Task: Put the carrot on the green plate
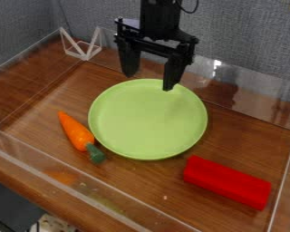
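A large round lime-green plate point(148, 120) lies on the wooden table near its middle. The small orange carrot point(76, 132) with a dark green stub end rests on the wood just off the plate's left rim, pointing toward the back left. My black gripper point(152, 71) hangs above the plate's far edge, pointing down. Its two fingers stand wide apart with nothing between them. It is well apart from the carrot.
A red rectangular block point(227, 181) lies at the front right of the plate. A small white wire stand point(77, 43) sits at the back left. Clear acrylic walls point(39, 172) border the table at the front and sides.
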Controlling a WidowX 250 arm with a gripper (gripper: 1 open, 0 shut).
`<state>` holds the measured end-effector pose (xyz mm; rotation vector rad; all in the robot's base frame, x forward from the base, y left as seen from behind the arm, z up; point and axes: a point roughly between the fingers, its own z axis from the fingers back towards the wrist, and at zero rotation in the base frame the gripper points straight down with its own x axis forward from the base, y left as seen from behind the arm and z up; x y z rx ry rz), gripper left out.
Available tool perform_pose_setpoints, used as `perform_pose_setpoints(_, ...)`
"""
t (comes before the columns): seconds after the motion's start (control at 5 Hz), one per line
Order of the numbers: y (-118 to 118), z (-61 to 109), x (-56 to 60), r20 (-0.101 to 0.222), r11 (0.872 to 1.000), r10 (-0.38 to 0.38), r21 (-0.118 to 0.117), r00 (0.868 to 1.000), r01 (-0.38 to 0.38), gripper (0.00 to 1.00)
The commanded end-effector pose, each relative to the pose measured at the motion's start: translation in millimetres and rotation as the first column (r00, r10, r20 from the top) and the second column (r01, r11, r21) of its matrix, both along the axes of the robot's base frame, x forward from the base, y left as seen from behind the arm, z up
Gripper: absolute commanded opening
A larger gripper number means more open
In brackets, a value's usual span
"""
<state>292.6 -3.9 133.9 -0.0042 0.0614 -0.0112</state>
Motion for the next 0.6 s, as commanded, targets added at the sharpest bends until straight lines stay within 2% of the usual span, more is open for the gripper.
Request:
perform_pose_setpoints(0.0, 11.7, -2.4, -3.0, -0.013, 0.993, 0.117, 0.005, 0.993, -0.117, 1.0)
perform_pose_setpoints(0.2, 23.0, -5.2, -6.1, -0.026, 0.973, 0.23, 0.011, 0.973, -0.229, 1.0)
perform_pose_setpoints(0.4, 45.6, -8.0, -19.4, 0.006, 0.911, 0.411, 0.013, 0.911, -0.411, 1.0)
